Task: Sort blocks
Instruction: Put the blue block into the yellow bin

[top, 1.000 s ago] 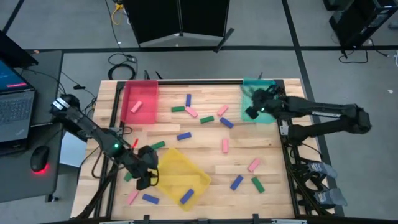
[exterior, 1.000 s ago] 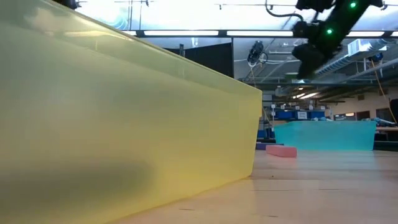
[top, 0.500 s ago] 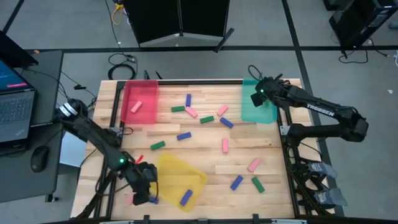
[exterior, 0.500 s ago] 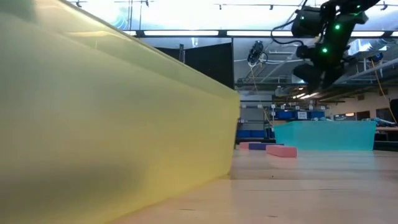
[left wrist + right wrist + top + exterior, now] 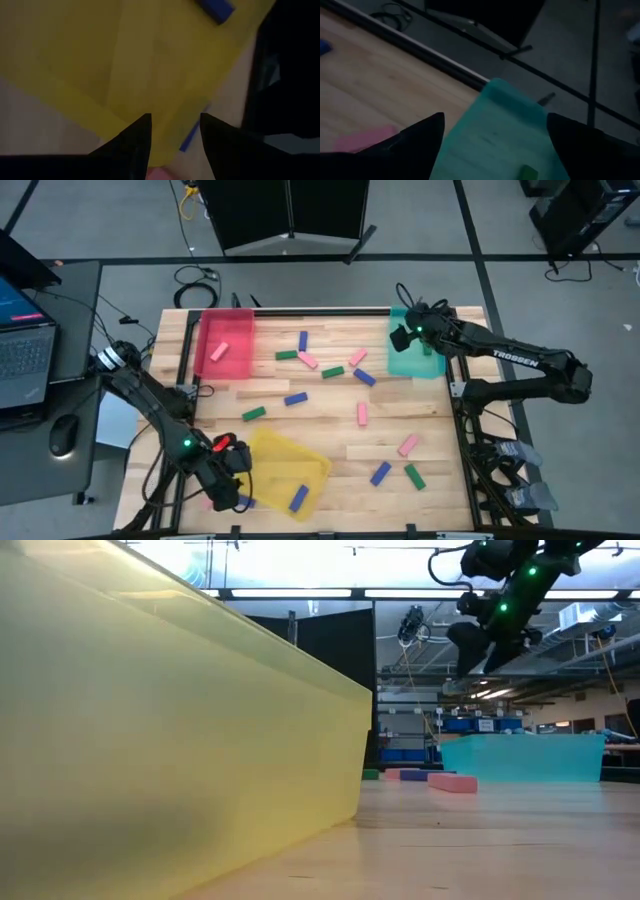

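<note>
Overhead layout of a block-sorting task, partly complete. The red tray (image 5: pixel 227 343), upper left of the frame, holds one pink block (image 5: pixel 219 351); the teal tray (image 5: pixel 413 345), upper right, holds one green block (image 5: pixel 527 172), seen in the right wrist view; the yellow tray (image 5: pixel 285 468), lower centre-left, holds one blue block (image 5: pixel 299 497).

Most blocks remain loose on the table (image 5: pixel 330 430): a mixed cluster of green, pink and blue pieces between the red and teal trays, a green block (image 5: pixel 253 413) and blue block (image 5: pixel 295 399) at centre, a pink block (image 5: pixel 362 414) just right of centre, and a group at lower right — pink (image 5: pixel 407 445), blue (image 5: pixel 380 473) and green (image 5: pixel 414 475).

The right end effector (image 5: pixel 405 338) hangs over the teal tray's left edge, jaws spread wide and empty. The left end effector (image 5: pixel 226 486) is over the yellow tray's left corner; its jaws stand part-open, straddling the tray's edge in the left wrist view, though whether they actually press on it cannot be told. No block is between them.

Judgement: roughly three blocks sorted, well over a dozen left — an early stage.
</note>
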Controlling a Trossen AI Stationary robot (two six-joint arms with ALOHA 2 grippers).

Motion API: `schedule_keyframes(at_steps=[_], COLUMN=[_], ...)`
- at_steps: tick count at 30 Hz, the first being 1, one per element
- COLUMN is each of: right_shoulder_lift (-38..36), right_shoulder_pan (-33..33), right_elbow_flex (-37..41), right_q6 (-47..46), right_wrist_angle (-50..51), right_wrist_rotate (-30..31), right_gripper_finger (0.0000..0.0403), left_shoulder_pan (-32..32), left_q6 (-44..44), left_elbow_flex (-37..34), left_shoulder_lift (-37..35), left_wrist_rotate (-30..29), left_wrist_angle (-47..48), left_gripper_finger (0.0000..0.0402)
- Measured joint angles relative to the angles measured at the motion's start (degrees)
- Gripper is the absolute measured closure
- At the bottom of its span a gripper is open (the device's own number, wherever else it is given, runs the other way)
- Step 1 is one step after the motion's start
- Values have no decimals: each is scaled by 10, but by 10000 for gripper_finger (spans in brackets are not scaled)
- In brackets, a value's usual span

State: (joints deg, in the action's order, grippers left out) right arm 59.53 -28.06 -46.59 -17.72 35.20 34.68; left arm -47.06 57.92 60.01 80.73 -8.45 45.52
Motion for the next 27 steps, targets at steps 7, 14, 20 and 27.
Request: schedule_keyframes(at_steps=[7, 14, 20, 27], right_shoulder_lift=[0, 0, 0, 0], right_shoulder_pan=[52, 67, 67, 81], right_elbow_flex=[0, 0, 0, 0], right_q6=[10, 10, 25, 29], right_wrist_angle=[0, -19, -55, -55], right_wrist_rotate=[0, 2, 2, 0], right_gripper_finger=[69, 86, 95, 101], left_shoulder_pan=[-46, -89, -95, -95], left_q6=[37, 116, 140, 145], left_elbow_flex=[47, 80, 83, 78], left_shoulder_lift=[21, 111, 169, 178], left_wrist_rotate=[8, 66, 94, 87], left_wrist_angle=[-9, -14, 53, 157], left_gripper_finger=[229, 254, 287, 308])
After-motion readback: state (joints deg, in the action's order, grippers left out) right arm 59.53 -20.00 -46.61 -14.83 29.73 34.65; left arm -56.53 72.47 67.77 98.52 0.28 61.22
